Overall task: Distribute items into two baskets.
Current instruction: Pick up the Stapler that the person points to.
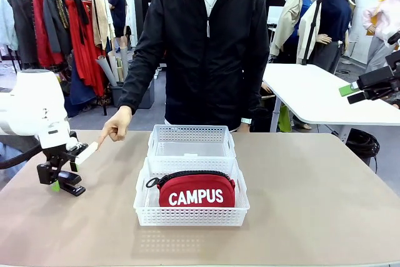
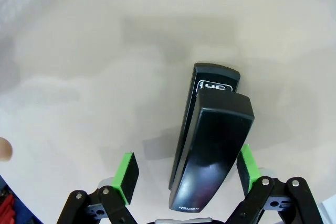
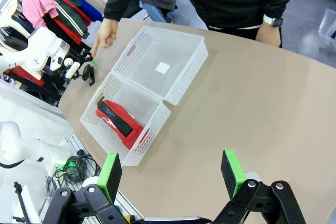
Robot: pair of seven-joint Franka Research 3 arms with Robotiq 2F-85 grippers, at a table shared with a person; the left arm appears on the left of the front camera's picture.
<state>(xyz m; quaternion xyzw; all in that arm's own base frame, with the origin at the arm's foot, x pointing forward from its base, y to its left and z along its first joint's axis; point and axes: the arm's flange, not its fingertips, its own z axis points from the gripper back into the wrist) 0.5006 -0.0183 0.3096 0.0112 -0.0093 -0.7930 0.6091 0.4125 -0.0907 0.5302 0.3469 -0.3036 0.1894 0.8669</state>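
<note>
Stapler (image 2: 212, 145) (glossy black, rounded nose)

A tan surface (image 1: 312, 204) is carrying two white lattice baskets, which are sitting touching at its middle, one behind the other. The near basket (image 1: 190, 218) is facing the robot's edge, and the far basket (image 1: 190, 132) is sitting toward the person's edge. A black stapler (image 1: 73, 189) is lying flat near the left edge, well apart from both.

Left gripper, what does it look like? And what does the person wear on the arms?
The left gripper has black linked fingers with silver pivot pins and green pads; its arm is white. The person wears a black jacket with long sleeves and a wristwatch.
</note>
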